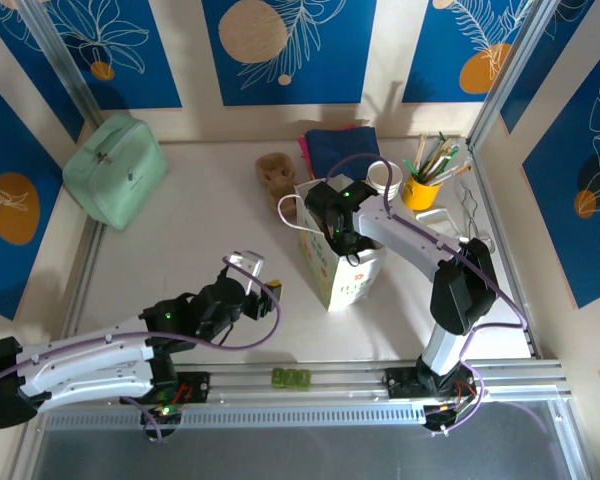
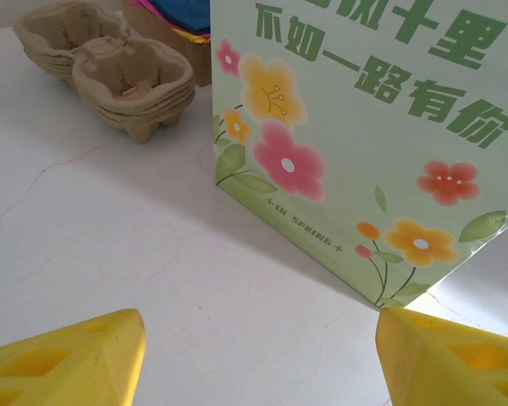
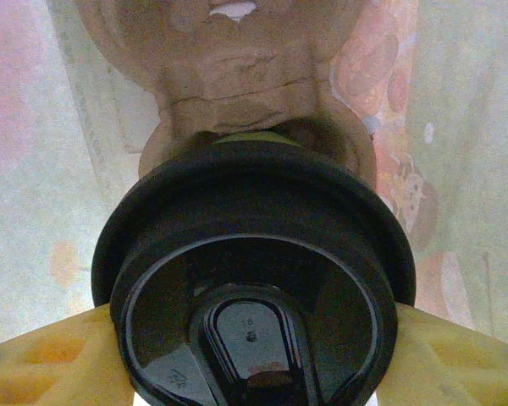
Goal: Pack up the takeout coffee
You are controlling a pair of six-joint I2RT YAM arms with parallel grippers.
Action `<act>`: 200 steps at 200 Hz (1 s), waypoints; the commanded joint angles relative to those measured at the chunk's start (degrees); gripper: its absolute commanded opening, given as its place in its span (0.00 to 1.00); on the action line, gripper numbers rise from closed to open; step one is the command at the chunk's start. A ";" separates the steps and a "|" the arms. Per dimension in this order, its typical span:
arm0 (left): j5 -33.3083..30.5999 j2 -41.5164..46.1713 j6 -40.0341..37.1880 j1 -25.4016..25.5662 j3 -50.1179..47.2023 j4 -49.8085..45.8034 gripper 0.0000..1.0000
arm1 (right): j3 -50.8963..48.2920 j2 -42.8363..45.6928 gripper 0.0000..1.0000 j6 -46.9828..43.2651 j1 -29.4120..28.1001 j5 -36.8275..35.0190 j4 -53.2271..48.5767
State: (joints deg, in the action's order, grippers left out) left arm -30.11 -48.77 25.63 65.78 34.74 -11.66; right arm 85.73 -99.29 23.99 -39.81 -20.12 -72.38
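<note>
The right gripper (image 3: 254, 338) pinches the coffee (image 3: 252, 271): a yellow finger (image 3: 55, 359) sits at each side, but the black top faces the camera and covers both the cup wall and the spots where the pads meet it. Past that top is a brown carrier (image 3: 237, 76), blurred and cut off at the frame's upper edge, and around it are pale printed bag walls, so the coffee hangs inside the bag just above the carrier. Whether it touches the carrier cannot be told. In the top view the wrist itself blocks the bag's mouth. There the right arm rises from its base at the near rail, bends at a dark elbow by the right edge and reaches left and back, with the wrist tipped down into the bag (image 1: 345, 270). The left gripper (image 2: 258, 338) is spread and empty, its fingertips (image 2: 110, 347) cut off by the frame's lower edge. It is well above the table (image 2: 93, 237) and faces the bag's flowered side, near it but apart. The left wrist view also gives a stack of spare carriers (image 2: 118, 72) beyond the bag's corner. The left arm is folded, its forearm pointing from the near left corner toward the bag. A white cup (image 1: 383, 178) stands behind the bag, beside a yellow pot (image 1: 420, 192) of pens.
</note>
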 commanded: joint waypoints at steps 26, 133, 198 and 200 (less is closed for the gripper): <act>-0.67 0.95 0.65 -0.30 -0.84 -0.91 0.73 | -2.42 -2.83 0.58 -0.17 0.17 4.04 2.06; -0.70 0.79 0.83 -0.36 -0.84 -0.79 0.72 | -3.16 -4.01 0.59 -0.33 0.52 5.13 2.77; -0.66 0.96 0.84 -0.38 -0.91 -0.95 0.72 | -4.19 -6.32 0.59 -0.50 1.05 6.98 3.65; -0.65 0.96 0.83 -0.32 -0.90 -0.94 0.73 | -4.24 -6.39 0.59 -0.47 1.05 7.08 3.71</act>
State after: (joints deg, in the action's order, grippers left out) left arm -30.13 -48.80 25.65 65.76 34.48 -11.66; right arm 85.38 -99.74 23.75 -38.68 -18.76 -71.96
